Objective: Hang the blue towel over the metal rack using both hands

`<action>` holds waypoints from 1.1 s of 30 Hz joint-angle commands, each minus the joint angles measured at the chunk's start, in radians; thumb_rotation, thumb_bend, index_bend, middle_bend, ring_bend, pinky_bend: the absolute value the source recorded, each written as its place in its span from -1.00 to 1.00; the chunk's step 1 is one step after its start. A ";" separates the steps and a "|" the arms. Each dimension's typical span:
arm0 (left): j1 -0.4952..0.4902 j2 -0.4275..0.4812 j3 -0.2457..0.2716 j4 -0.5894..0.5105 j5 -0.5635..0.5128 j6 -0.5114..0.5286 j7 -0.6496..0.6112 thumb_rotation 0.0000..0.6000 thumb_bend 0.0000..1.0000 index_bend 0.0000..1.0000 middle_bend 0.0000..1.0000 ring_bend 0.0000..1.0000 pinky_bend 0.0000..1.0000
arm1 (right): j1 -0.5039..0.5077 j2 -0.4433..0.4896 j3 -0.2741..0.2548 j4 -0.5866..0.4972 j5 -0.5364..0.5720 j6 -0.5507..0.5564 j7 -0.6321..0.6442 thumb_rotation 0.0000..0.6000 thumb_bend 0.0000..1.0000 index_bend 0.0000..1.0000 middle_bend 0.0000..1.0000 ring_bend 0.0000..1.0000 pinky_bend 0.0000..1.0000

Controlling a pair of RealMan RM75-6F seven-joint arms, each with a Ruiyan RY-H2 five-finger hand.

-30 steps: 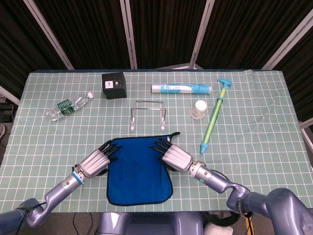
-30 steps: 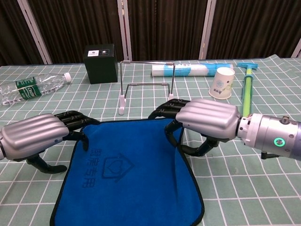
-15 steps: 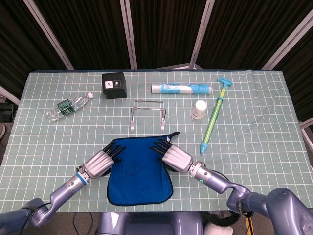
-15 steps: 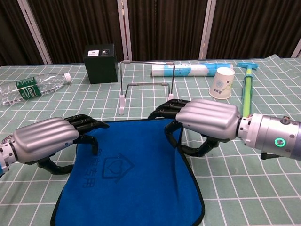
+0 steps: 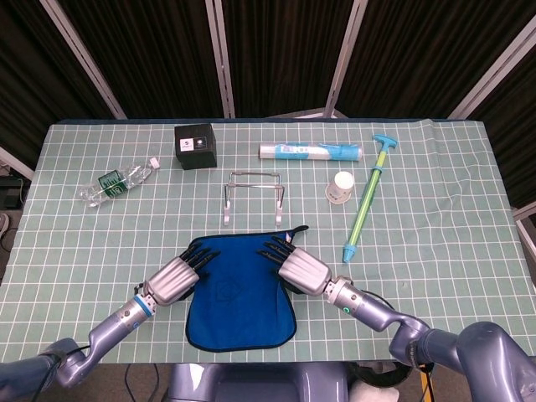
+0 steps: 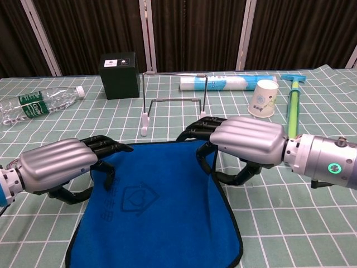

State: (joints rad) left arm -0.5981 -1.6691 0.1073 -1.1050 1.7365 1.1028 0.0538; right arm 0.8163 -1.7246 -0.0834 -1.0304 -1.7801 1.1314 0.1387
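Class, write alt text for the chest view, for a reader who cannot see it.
Two robot hands, left and right, rest their fingers on the far corners of a blue towel lying flat on a checked table. Behind it stands a metal rack, with a black box, bottle, cup and pump further back.

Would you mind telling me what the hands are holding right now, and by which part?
Both hands, left and right, sit on the blue towel's far corners; whether either actually grips it cannot be told.

Both hands low, knuckles up.
The left hand (image 6: 56, 164) and right hand (image 6: 245, 139) lay with fingers curled downward.
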 commanded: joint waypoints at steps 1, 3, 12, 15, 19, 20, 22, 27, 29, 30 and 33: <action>0.001 -0.003 -0.005 -0.008 -0.008 0.005 -0.015 1.00 0.13 0.13 -1.00 -1.00 -1.00 | -0.002 0.005 0.002 -0.005 0.001 0.004 -0.002 1.00 0.00 0.41 -0.85 -1.00 -1.00; 0.001 -0.005 -0.014 -0.009 -0.015 0.013 -0.016 1.00 0.13 0.29 -1.00 -1.00 -1.00 | -0.003 0.011 0.004 -0.011 0.002 0.008 -0.003 1.00 0.00 0.42 -0.85 -1.00 -1.00; -0.011 0.031 -0.097 -0.093 -0.052 0.081 -0.028 1.00 0.13 0.55 -1.00 -1.00 -1.00 | 0.010 0.086 0.068 -0.113 0.024 0.051 -0.006 1.00 0.00 0.43 -0.85 -1.00 -1.00; -0.022 0.064 -0.144 -0.161 -0.074 0.103 -0.023 1.00 0.13 0.58 -1.00 -1.00 -1.00 | 0.025 0.130 0.117 -0.178 0.045 0.059 -0.017 1.00 0.00 0.43 -0.84 -1.00 -1.00; -0.038 0.121 -0.222 -0.265 -0.124 0.119 -0.012 1.00 0.13 0.60 -1.00 -1.00 -1.00 | 0.044 0.193 0.190 -0.261 0.090 0.059 -0.027 1.00 0.00 0.44 -0.84 -1.00 -0.99; -0.041 0.134 -0.240 -0.288 -0.139 0.119 -0.009 1.00 0.13 0.61 -1.00 -1.00 -1.00 | 0.048 0.207 0.207 -0.278 0.105 0.056 -0.026 1.00 0.00 0.45 -0.84 -1.00 -0.99; -0.046 0.157 -0.269 -0.326 -0.168 0.115 -0.004 1.00 0.13 0.61 -1.00 -1.00 -1.00 | 0.054 0.231 0.235 -0.306 0.133 0.045 -0.024 1.00 0.00 0.48 -0.84 -1.00 -0.98; -0.063 0.217 -0.360 -0.399 -0.262 0.104 0.001 1.00 0.13 0.61 -1.00 -1.00 -1.00 | 0.069 0.288 0.310 -0.344 0.220 0.009 -0.002 1.00 0.00 0.43 -0.83 -1.00 -0.97; -0.071 0.230 -0.387 -0.411 -0.291 0.100 0.000 1.00 0.13 0.61 -1.00 -1.00 -1.00 | 0.074 0.299 0.328 -0.345 0.245 -0.003 0.008 1.00 0.00 0.41 -0.82 -1.00 -0.97; -0.076 0.236 -0.402 -0.414 -0.305 0.098 -0.003 1.00 0.13 0.61 -1.00 -1.00 -1.00 | 0.077 0.302 0.338 -0.344 0.258 -0.010 0.012 1.00 0.00 0.41 -0.82 -1.00 -0.97; -0.091 0.246 -0.437 -0.407 -0.340 0.090 -0.003 1.00 0.13 0.61 -1.00 -1.00 -1.00 | 0.088 0.304 0.364 -0.334 0.292 -0.027 0.021 1.00 0.00 0.41 -0.81 -1.00 -0.96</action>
State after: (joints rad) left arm -0.6787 -1.4324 -0.3135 -1.5119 1.4124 1.1990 0.0503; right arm 0.8967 -1.4240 0.2697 -1.3687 -1.5023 1.1151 0.1531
